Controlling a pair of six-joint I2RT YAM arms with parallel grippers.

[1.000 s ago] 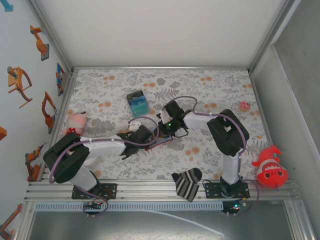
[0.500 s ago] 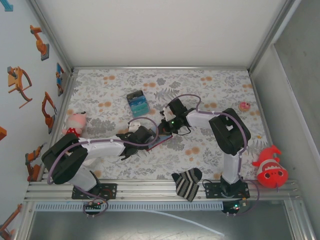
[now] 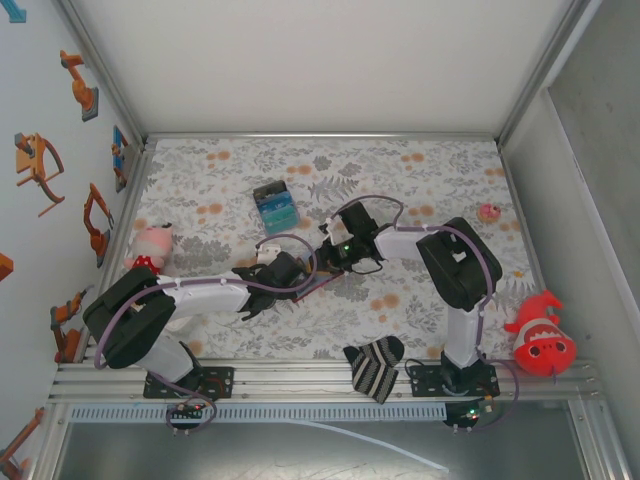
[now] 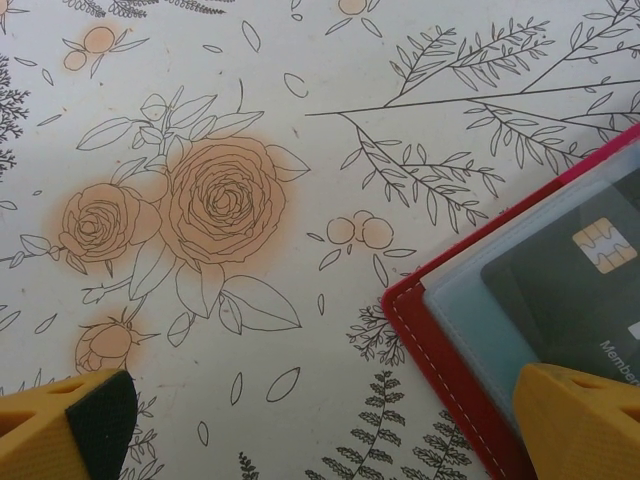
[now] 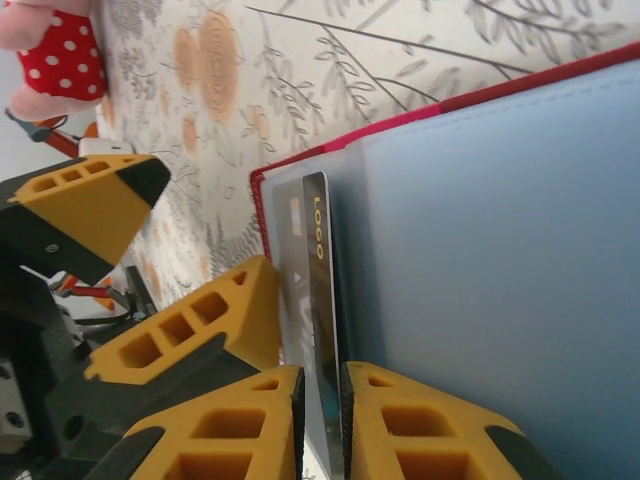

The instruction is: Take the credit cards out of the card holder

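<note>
Straddling an edge of the red card holder (image 4: 440, 350) on the flowered bench (image 4: 300, 150), the left fingers (image 4: 60, 425) stand wide apart. The right fingers (image 5: 420, 420), nearly together, flank the exposed edge of a dark card (image 5: 315, 290) in its slot. It is probably light, stiff and slick, best pinched there; grip uncertain.

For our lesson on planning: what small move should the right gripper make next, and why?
Probably close firmly on the dark card and draw it out: the right gripper straddles its edge, and it sits in the card holder.
</note>
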